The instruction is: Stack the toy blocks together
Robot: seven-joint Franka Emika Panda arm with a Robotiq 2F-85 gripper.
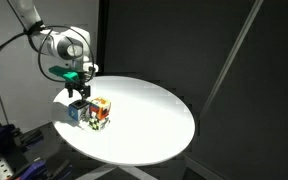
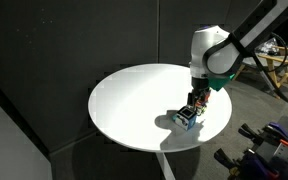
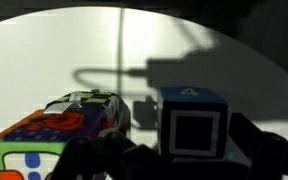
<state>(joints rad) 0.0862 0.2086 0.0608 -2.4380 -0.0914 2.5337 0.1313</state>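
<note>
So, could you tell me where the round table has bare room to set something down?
The white table is bare from the toy blocks across its middle to the opposite rim. It is crowded only near the edge under the open gripper, where the blue block and orange-red block sit close, with a narrow gap between them in the wrist view.

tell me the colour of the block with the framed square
The block is mostly blue; the wrist view shows it best.
</note>
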